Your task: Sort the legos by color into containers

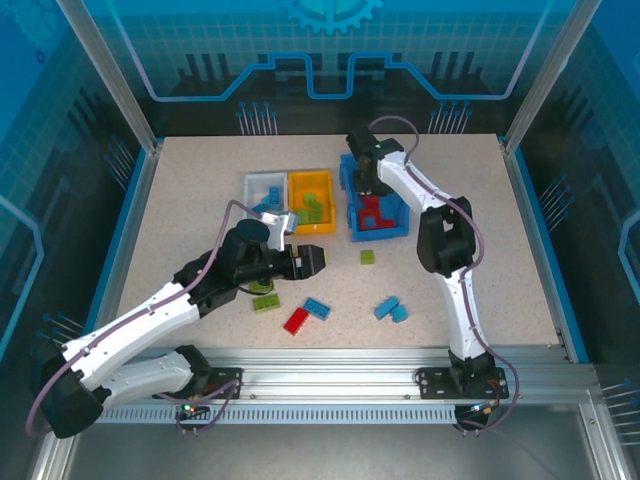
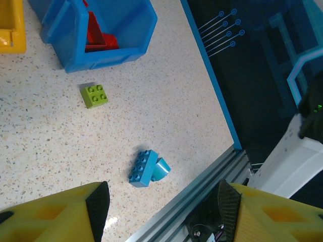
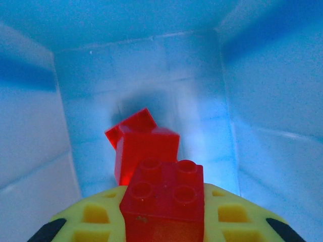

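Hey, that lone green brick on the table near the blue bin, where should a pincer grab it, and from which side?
Probably best straight down from above, closing on two opposite side walls of the green brick. It lies flat, studs up, with bare table around it, so those flat sides are free.

A: What's the bench (image 1: 200, 200) like?
B: Speckled beige, edged by a blue strip (image 1: 126, 235), with aluminium rails (image 1: 330, 362) along its near side.
A: And around it?
B: Metal posts (image 1: 108, 70) at the back corners, and translucent blue panels (image 1: 200, 50), the rear one printed with a gear (image 1: 331, 12).
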You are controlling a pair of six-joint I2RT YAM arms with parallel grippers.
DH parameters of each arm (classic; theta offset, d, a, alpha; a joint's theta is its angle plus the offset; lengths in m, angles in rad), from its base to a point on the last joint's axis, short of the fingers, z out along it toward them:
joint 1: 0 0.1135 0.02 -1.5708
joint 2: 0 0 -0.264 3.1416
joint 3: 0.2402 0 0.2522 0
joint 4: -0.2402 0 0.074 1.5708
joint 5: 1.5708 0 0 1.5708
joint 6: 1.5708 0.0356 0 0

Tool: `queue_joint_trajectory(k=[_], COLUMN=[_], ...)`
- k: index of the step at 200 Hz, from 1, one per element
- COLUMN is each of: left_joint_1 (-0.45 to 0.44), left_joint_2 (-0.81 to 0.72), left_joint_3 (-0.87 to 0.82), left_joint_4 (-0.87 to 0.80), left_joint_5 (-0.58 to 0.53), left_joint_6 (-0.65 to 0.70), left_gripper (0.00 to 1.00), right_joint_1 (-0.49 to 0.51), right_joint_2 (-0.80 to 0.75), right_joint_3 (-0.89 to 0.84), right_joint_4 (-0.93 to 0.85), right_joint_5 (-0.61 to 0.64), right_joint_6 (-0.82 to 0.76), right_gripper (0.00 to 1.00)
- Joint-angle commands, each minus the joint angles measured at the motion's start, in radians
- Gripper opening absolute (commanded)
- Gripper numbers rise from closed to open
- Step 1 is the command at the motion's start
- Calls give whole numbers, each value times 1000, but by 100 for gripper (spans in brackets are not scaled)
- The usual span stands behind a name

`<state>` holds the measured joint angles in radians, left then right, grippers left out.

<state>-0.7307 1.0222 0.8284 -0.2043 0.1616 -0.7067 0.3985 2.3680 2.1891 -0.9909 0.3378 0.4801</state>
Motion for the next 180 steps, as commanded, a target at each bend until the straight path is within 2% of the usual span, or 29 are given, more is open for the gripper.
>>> queue_joint_trajectory(k=[1, 23, 50, 117, 133, 180], left_joint_1=[-8, -9, -10, -9, -10, -9], left_joint_2=[-2, -6, -14, -15, -13, -27], left_joint_3=[26, 26, 24, 14, 14, 21], left_joint_4=[-7, -16, -25, -20, -22, -70], left_joint_5=[-18, -19, -25, -28, -28, -63], left_joint_6=[18, 18, 19, 15, 13, 27], left_gripper=[63, 63, 63, 63, 63, 63], right_joint_1=[-39, -59, -63, -60, -63, -58], right_joint_2=[55, 70, 44, 39, 52, 72], right_joint_3=[82, 128, 130, 125, 121, 159], right_joint_4=[-54, -24, 29, -14, -15, -17], right_joint_5=[-81, -138, -128, -7, 6, -56], right_joint_6=[-26, -32, -48, -41, -39, -67], right_gripper=[16, 16, 16, 20, 27, 51])
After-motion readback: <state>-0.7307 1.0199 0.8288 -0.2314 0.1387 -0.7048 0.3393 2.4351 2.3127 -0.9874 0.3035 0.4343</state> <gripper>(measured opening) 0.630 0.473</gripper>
